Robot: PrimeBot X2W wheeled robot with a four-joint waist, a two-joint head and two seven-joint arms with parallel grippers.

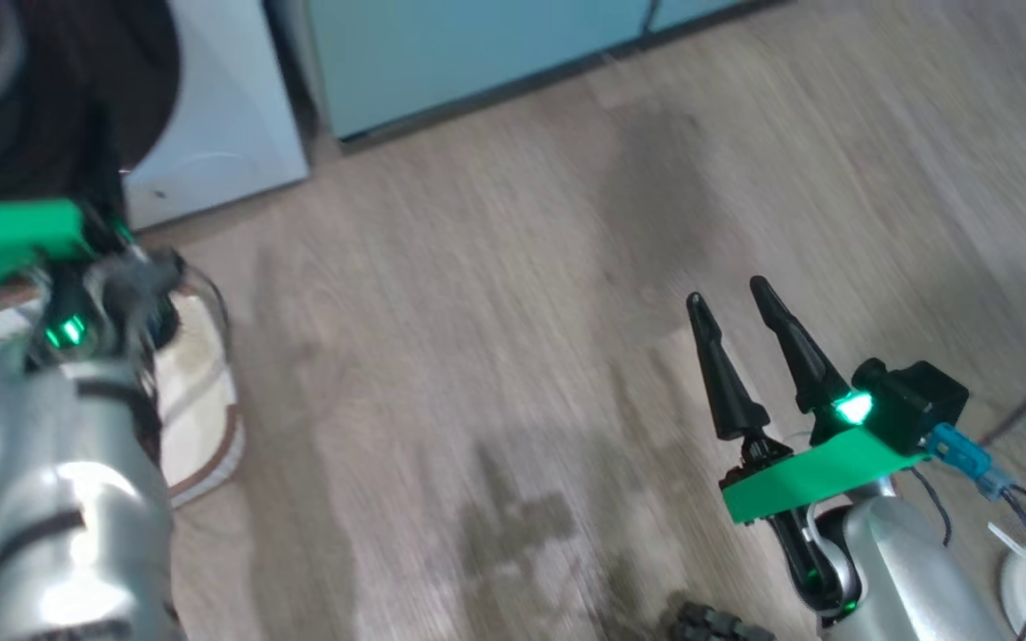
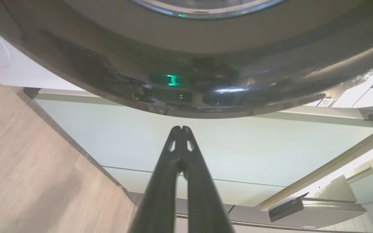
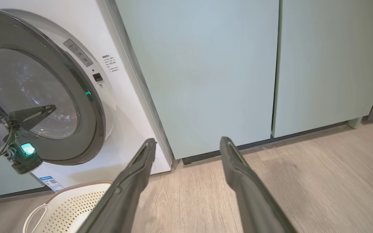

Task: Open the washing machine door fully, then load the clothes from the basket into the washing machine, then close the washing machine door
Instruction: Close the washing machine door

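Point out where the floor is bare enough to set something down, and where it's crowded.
Bare: the wooden floor between the basket and the right gripper, running up to the teal cabinets. Crowded: in front of the washing machine, where the basket sits below the door and the shut left gripper. Cables lie at the robot's far right.
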